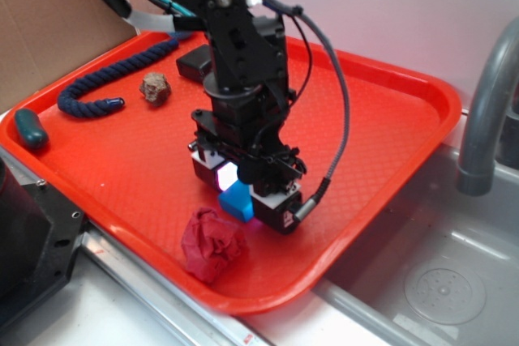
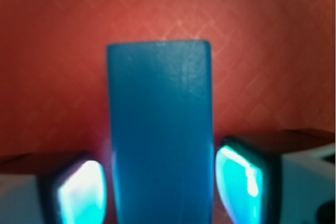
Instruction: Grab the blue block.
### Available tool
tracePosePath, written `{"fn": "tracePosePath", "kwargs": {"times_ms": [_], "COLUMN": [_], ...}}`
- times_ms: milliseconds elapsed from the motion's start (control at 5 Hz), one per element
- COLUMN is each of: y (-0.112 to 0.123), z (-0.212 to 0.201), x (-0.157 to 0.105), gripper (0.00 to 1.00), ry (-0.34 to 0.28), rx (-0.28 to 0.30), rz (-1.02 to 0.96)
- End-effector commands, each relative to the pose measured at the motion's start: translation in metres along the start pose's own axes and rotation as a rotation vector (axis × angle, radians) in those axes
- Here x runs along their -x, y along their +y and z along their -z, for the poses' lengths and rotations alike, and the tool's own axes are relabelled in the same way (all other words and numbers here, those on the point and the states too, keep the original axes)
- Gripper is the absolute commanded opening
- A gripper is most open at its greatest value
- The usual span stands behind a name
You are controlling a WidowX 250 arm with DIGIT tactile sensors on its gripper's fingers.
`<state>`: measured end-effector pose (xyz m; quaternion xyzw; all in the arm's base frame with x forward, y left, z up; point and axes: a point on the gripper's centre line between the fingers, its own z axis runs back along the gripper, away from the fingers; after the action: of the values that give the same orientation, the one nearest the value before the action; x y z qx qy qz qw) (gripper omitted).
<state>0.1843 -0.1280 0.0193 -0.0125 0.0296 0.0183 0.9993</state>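
Gripper point(image 1: 240, 192) straddles the blue block point(image 2: 160, 129), fingers point(image 2: 81, 192) open at 3 and 9 o'clock; it should squeeze evenly.

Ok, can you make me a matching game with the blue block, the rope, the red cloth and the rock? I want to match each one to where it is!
Things:
1. blue block
2. dark blue rope
3. crumpled red cloth
4. brown rock

Places:
A. near the front edge of the tray
B. right beside the rope, at the tray's back left
C. between the gripper's fingers
D. curved along the tray's back left

Pairs: 1-C, 2-D, 3-A, 4-B
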Motion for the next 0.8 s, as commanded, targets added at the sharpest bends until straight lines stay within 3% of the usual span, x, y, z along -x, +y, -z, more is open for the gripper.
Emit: {"fn": "tracePosePath", "kwargs": {"times_ms": [0,200,400,600], "y": [-0.004,-0.002,0.019,0.043], "z": [-0.017,-0.067,-0.119,-0.169], "x": [0.001,-0.009,-0.011,-0.005], "gripper": [0.0,0.0,0.0,0.0], "ry": [-0.002,-0.053,-0.139,-0.103], "rx": [-0.016,-0.041,-0.03,-0.032], "rz": [0.043,0.03,-0.038,-0.115]}}
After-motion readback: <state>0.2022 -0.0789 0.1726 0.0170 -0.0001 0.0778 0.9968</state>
